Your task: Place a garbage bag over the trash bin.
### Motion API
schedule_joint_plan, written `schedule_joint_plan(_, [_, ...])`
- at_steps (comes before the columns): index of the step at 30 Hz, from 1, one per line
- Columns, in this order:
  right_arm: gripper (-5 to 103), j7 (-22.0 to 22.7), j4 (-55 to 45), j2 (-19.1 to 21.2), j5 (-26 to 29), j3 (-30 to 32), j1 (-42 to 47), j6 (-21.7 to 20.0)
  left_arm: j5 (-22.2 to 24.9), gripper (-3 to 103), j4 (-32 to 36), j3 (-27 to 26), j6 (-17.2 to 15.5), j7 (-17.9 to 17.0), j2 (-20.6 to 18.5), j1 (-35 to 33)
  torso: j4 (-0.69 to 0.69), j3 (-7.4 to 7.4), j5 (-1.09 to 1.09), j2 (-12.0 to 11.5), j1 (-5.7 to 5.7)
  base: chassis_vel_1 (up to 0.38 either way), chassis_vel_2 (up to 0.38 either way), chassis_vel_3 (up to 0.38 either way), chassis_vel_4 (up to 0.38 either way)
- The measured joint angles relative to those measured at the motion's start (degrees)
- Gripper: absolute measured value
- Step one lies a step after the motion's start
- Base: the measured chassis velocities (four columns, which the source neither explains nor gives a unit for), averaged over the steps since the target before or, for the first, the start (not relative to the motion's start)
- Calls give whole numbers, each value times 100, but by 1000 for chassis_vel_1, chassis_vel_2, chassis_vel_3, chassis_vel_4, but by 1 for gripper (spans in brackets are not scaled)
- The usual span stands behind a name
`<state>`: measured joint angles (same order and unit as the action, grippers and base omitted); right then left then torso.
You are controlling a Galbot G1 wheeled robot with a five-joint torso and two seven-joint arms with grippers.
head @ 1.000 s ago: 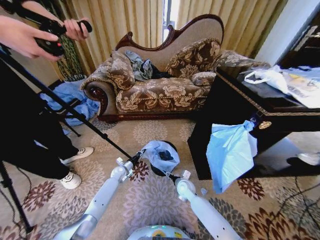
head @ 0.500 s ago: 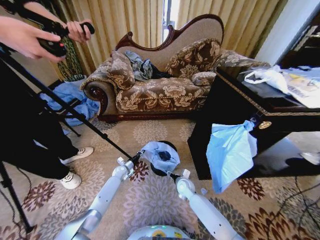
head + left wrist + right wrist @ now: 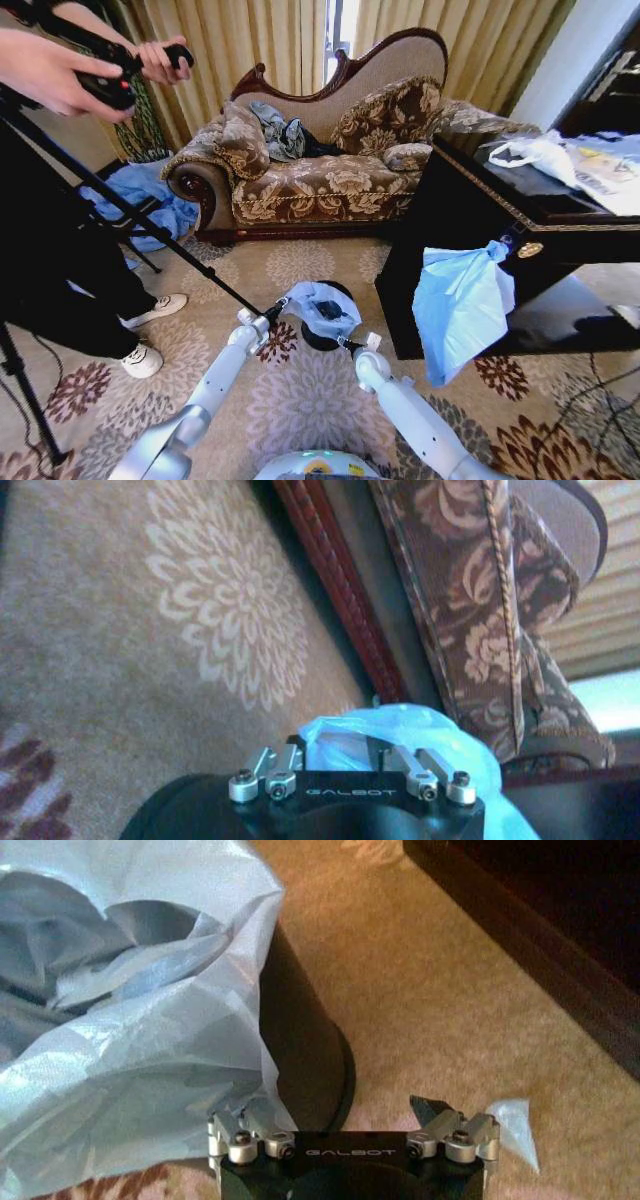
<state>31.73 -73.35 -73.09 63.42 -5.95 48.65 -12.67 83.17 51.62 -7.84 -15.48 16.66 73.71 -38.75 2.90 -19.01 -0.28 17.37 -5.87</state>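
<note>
Crinkled, translucent light-blue film, the garbage bag (image 3: pixel 318 306), lay bunched over the mouth of the smooth black cylindrical trash bin (image 3: pixel 312 338) on the floral carpet (image 3: pixel 300 395). The left gripper (image 3: pixel 281 305) was opening at the bag's edge. The right gripper (image 3: pixel 345 1111) stood spread open beside the bin wall, holding nothing.

Beige floral-patterned carpet (image 3: pixel 300 400) carries everything. 1 small black cylindrical trash bin (image 3: pixel 322 338) stands on it, draped in light-blue plastic. Behind the bin: brown floral upholstered sofa (image 3: pixel 320 170); beside it: black wooden cabinet (image 3: pixel 470 250).
</note>
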Motion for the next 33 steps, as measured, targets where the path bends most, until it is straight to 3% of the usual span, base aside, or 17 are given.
schedule_joint_plan(1, [88, -9, 15, 5, -28, 24, -23, 13, -90, 40, 22, 66, 13, 22, -9, 8, 0, 0, 0, 0, 0, 0, 0, 0, 0])
schedule_joint_plan(2, [88, -13, 20, 14, -52, 40, -39, 25, -175, 51, 53, 136, 28, 42, -22, 11, 0, 0, 0, 0, 0, 0, 0, 0, 0])
schedule_joint_plan(5, [88, -35, 17, 61, -89, 59, -51, 45, -320, 51, 127, 261, 49, 59, -67, 13, -1, 0, 0, 0, 0, 0, 0, 0, 0])
schedule_joint_plan(6, [88, -48, 9, 98, -106, 70, -52, 56, -389, 62, 184, 327, 59, 71, -103, 13, -2, 0, 0, 0, 0, 0, 0, 0, 0])
schedule_joint_plan(8, [88, -60, 7, 123, -114, 81, -53, 63, -417, 62, 226, 367, 61, 76, -130, 13, -1, 0, 0, 0, 0, 0, 0, 0, 0])
schedule_joint_plan(9, [88, -84, 8, 147, -130, 100, -59, 68, -437, 73, 260, 404, 62, 85, -161, 17, -1, 0, 0, 0, 0, 0, 0, 0, 0])
schedule_joint_plan(11, [88, -107, 21, 158, -162, 118, -69, 78, -452, 73, 291, 432, 63, 97, -196, 24, 0, 0, 0, 0, 0, 0, 0, 0, 0])
schedule_joint_plan(12, [88, -132, 44, 160, -212, 129, -85, 97, -457, 84, 320, 460, 63, 102, -236, 37, -1, 0, 0, 0, 0, 0, 0, 0, 0])
schedule_joint_plan(13, [88, -165, 76, 160, -277, 138, -104, 119, -457, 84, 344, 480, 63, 111, -272, 48, -1, 0, 0, 0, 0, 0, 0, 0, 0])
schedule_joint_plan(14, [88, -196, 115, 160, -352, 144, -124, 144, -457, 93, 365, 501, 62, 125, -316, 62, -1, 0, 0, 0, 0, 0, 0, 0, 0])
schedule_joint_plan(16, [88, -222, 156, 155, -420, 147, -145, 175, -451, 93, 369, 518, 60, 134, -352, 83, -1, 0, 0, 0, 0, 0, 0, 0, 0])
schedule_joint_plan(17, [88, -239, 197, 148, -470, 152, -165, 199, -447, 99, 357, 534, 58, 145, -374, 111, -2, 0, 0, 0, 0, 0, 0, 0, 0])
schedule_joint_plan(33, [88, -500, 814, 15, -1104, 256, -458, 453, -396, 100, -70, 661, 44, 114, -353, 520, 0, 1, 0, 0, 0, 0, 0, 0, 0])
